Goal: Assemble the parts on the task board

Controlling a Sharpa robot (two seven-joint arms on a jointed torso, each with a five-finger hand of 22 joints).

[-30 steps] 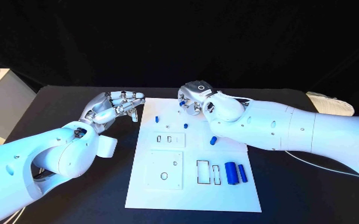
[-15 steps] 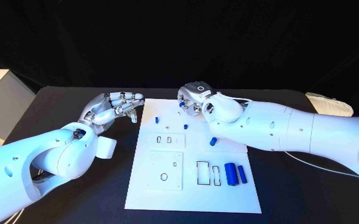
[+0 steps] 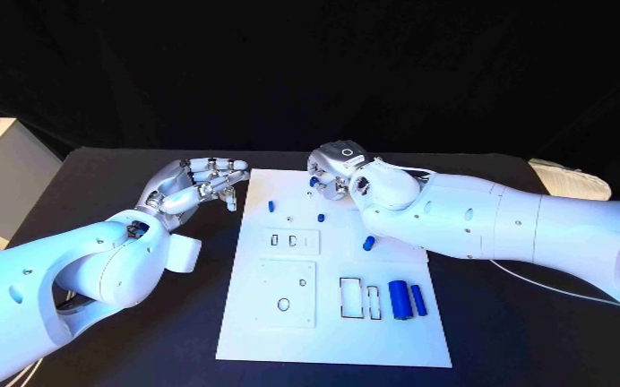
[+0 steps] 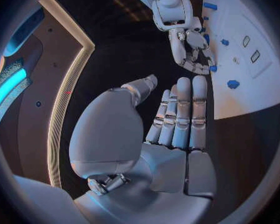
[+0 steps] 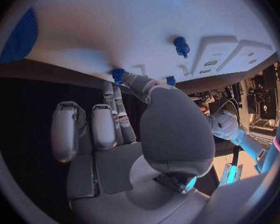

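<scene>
R hand (image 3: 339, 172) is over the far edge of the task board (image 3: 330, 333), fingers (image 5: 118, 115) curled down w/ tips on a small blue part (image 5: 117, 74) at that edge. Looks like a pinch btw thumb and a finger, but can't tell if it's lifted or just touched; head view shows a speck of blue under the hand and nothing more. L hand (image 3: 198, 183) hovers off the board's left side near the far corner, holds nothing, fingers (image 4: 184, 112) straight and close together, thumb apart. Other blue parts: a peg (image 3: 271, 207) and another peg (image 3: 321, 219) standing in the far half of the board, one loose piece (image 3: 368, 244) just beside the R forearm, two cylinders (image 3: 407, 300) side by side near the right edge. Open slots: the small plate w/ two cutouts (image 3: 292, 241), the bigger plate w/ a round hole (image 3: 284, 293), rectangular frames (image 3: 359, 297) next to the cylinders. Risks, IMO: grip sits on the very tip of a tiny part, so it could pivot or pop out on lift. R forearm hangs low over the loose piece, so a sweep toward the slots could knock it or the standing pegs. Wrist blocks the head cam, so alignment at insert is near-blind and the part may jam tilted.
</scene>
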